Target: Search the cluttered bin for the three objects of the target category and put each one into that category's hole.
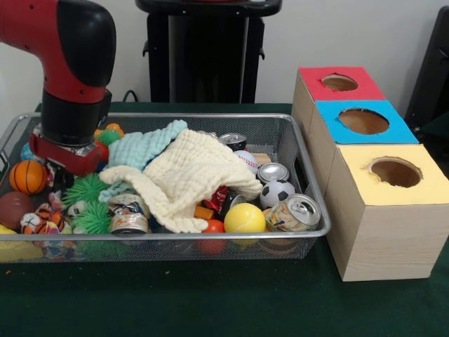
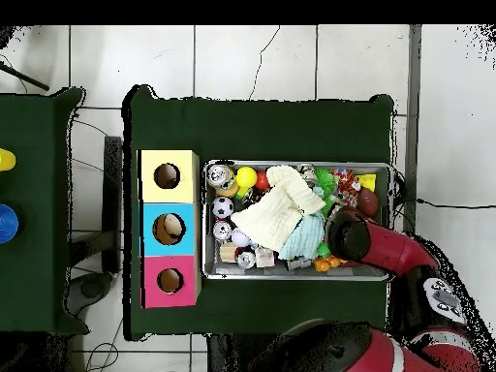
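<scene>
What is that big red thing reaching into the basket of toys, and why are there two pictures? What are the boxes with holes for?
The red and black thing is a robot arm. At its end sits a pincer for picking things up, but here it is down among the toys and mostly hidden, so I cannot tell if it is open or holding anything.

One picture is taken from across the table, facing the robot. The other is taken from straight above, looking down.

On the green table stands a wire basket full of clutter: a cream cloth, a pale blue cloth, a yellow ball, a soccer ball, a little basketball, spiky green balls and drink cans.

Beside it are three boxes with round holes on top: red, blue and yellow. The robot sorts toys into them.
</scene>
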Motion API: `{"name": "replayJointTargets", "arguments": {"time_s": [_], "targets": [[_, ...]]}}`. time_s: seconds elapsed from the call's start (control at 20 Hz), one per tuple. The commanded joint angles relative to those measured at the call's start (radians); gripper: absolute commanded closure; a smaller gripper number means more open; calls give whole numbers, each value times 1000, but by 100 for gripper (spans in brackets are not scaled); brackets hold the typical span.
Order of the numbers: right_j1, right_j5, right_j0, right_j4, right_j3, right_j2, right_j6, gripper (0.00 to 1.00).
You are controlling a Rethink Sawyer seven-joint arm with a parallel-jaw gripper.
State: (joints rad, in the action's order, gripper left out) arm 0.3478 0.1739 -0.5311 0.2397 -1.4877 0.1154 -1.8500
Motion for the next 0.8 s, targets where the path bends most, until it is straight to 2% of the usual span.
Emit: {"name": "replayJointTargets", "arguments": {"time_s": [0.05, 0.2, 0.35, 0.5, 0.8], "targets": [[115, 283, 24, -89, -48, -67, -91, 100], [191, 401, 21, -116, -39, -73, -63, 100], [221, 475, 20, -128, -19, -77, -47, 100], [241, 518, 24, -130, 2, -73, -44, 100], [269, 540, 30, -128, 5, -70, -60, 100]]}}
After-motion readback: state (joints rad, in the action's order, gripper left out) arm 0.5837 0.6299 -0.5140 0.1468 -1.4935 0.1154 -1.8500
